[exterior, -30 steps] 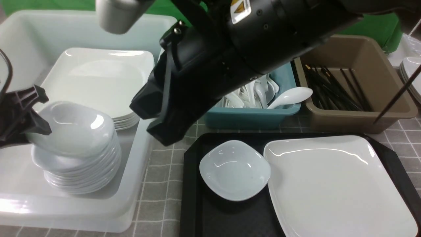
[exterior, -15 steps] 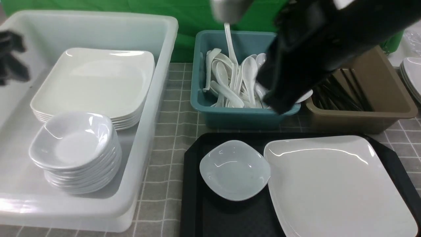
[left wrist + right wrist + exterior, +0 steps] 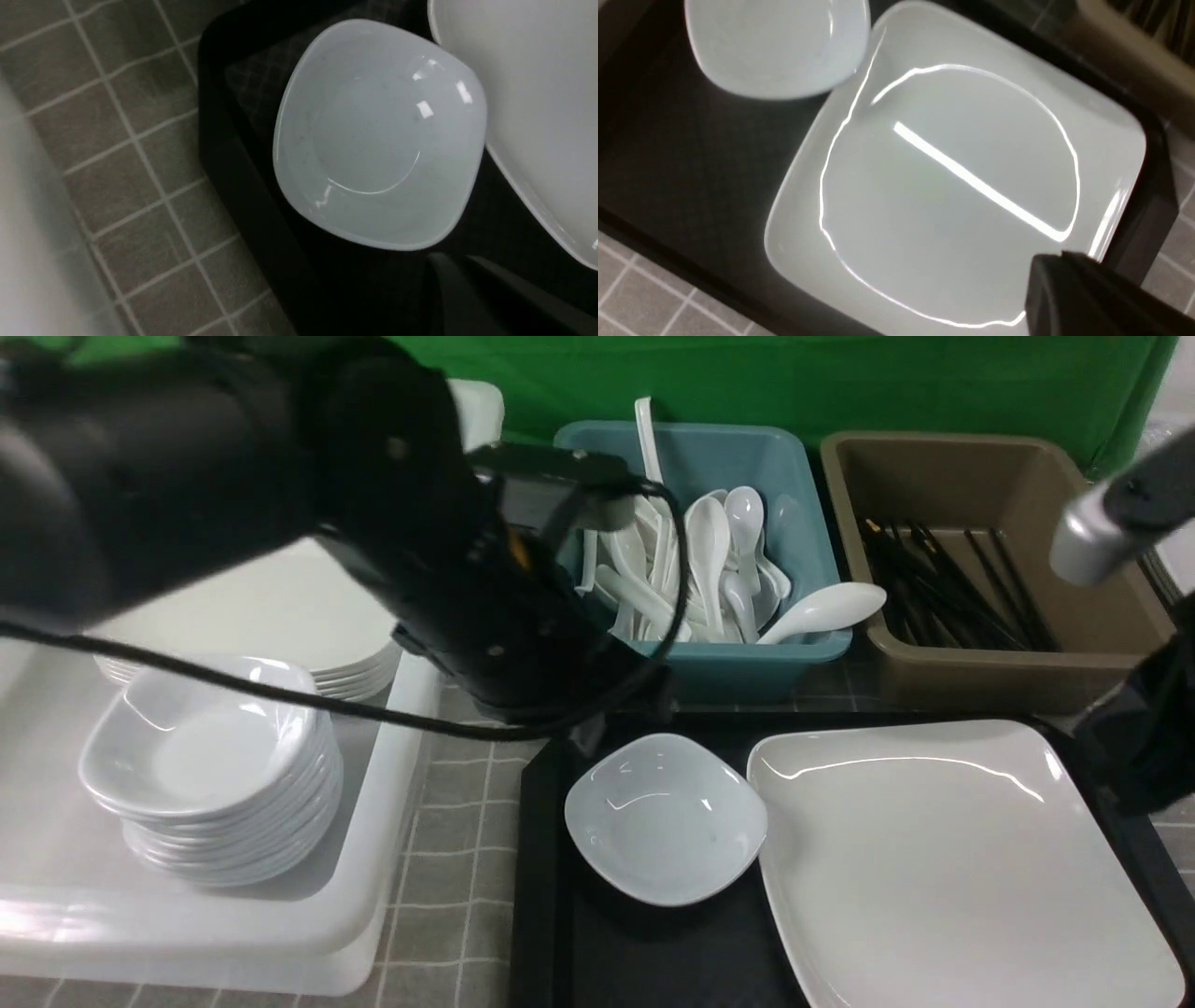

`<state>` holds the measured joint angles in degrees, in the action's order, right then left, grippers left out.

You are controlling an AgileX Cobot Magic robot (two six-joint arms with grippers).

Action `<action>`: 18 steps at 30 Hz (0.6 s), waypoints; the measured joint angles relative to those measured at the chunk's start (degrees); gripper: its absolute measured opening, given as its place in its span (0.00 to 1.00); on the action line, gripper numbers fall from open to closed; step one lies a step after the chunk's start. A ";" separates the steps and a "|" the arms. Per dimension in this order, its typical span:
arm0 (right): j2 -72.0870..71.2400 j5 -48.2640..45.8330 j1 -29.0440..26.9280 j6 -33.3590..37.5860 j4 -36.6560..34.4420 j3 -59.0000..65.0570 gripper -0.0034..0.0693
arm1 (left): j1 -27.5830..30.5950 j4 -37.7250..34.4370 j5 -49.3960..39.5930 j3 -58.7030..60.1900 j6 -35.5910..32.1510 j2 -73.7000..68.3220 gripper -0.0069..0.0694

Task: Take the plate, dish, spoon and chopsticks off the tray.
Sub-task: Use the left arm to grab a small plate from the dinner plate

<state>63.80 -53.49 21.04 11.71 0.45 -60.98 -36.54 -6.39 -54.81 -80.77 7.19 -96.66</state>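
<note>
Now left arm [image 3: 280, 495] swung from white tub [image 3: 187, 943] to tray [image 3: 653, 952]; right arm [image 3: 1144, 747] withdrawn from teal tub [image 3: 747, 667]. Remaining on tray: plate [image 3: 943, 859], dish [image 3: 665, 817], just beside each other. Cleared: spoon [image 3: 822, 607] on teal tub rim, chopsticks [image 3: 952, 588] in brown tub [image 3: 1008, 677]. Above dish: left gripper [image 3: 460, 268], closed. Over plate: right gripper [image 3: 1059, 273], closed, empty. Dish likely next.

The plate [image 3: 943, 859] and the small dish [image 3: 665, 817] are glossy white and smooth, with sharp highlights. The tray [image 3: 653, 957] is matt black plastic with a fine crosshatch texture. The tablecloth [image 3: 448, 868] beneath looks like matt grey cloth with pale grid lines.
</note>
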 joint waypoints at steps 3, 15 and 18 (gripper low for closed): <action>-3.53 3.38 -0.89 -0.07 -0.45 4.78 0.08 | -0.31 1.00 -1.75 -4.78 0.15 -6.74 0.22; -7.51 6.89 -1.02 -0.13 -0.45 10.01 0.08 | -0.31 8.68 -0.99 -13.95 0.27 -21.31 0.67; -7.57 6.88 -1.02 -0.18 -1.14 10.08 0.08 | -0.31 9.40 1.41 -14.15 0.57 -22.39 0.69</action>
<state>56.23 -46.62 20.02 11.53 -0.69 -50.90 -36.85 3.02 -53.40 -94.92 7.76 -119.06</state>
